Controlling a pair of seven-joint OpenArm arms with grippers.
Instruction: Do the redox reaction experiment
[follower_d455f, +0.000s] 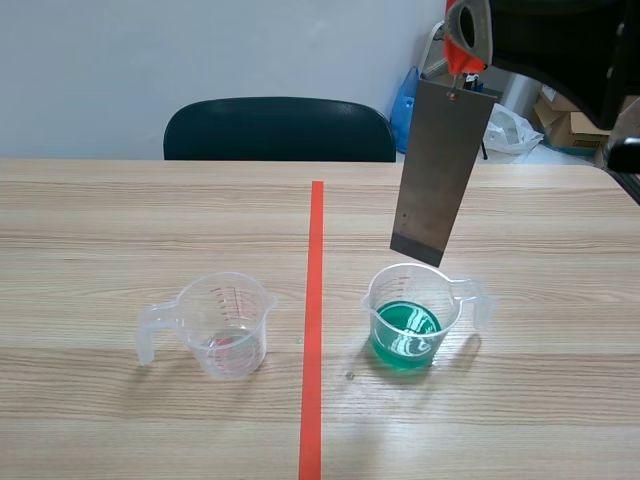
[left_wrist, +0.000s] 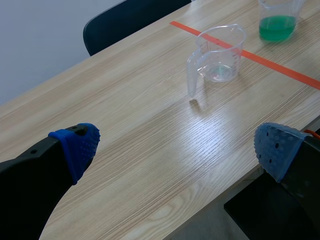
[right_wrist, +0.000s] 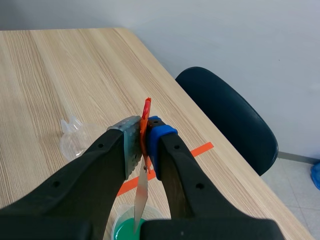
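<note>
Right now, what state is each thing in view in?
right pincer, shut on the metal plate at its top.
metal plate, hanging nearly upright, lower edge above the green cup, not dipped.
green cup, upright, partly filled with green liquid.
clear cup, upright, looks almost empty.
left pincer, open, holding nothing.

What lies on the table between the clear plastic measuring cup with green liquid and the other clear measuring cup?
Only the orange-red tape line on the bare wooden table lies between them, as the scene view shows.
</note>
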